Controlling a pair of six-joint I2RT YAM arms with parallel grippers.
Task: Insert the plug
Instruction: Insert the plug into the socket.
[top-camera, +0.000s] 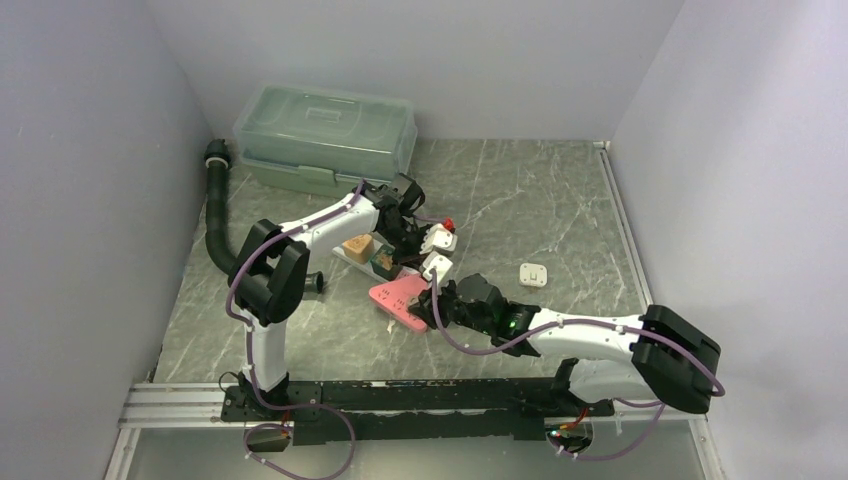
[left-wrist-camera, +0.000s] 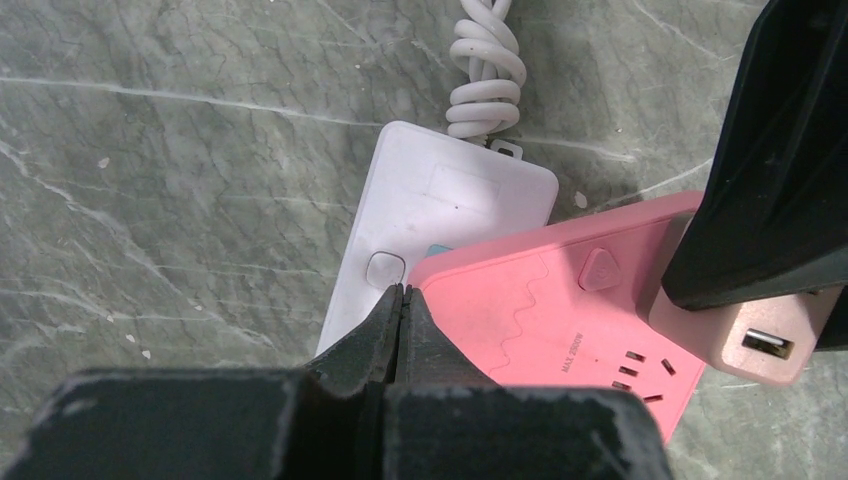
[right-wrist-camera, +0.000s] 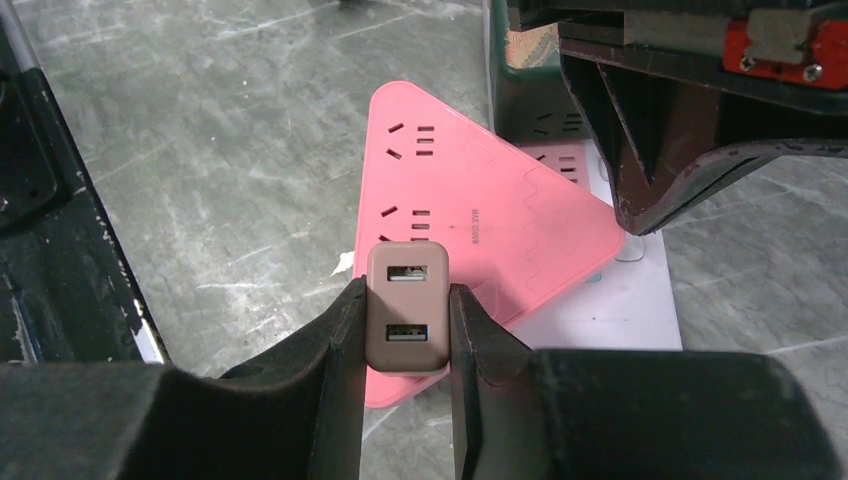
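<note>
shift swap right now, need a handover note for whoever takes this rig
Left end effector: shut, empty, tips at the edge of the pink power strip, which lies partly over a white power strip.
Right end effector: shut on the USB charger plug, held at the pink strip's near corner.
Done: plug in grasp, at the strip.
Left: line up with a socket and press in. The prongs are hidden, so seating can't be confirmed.
</note>
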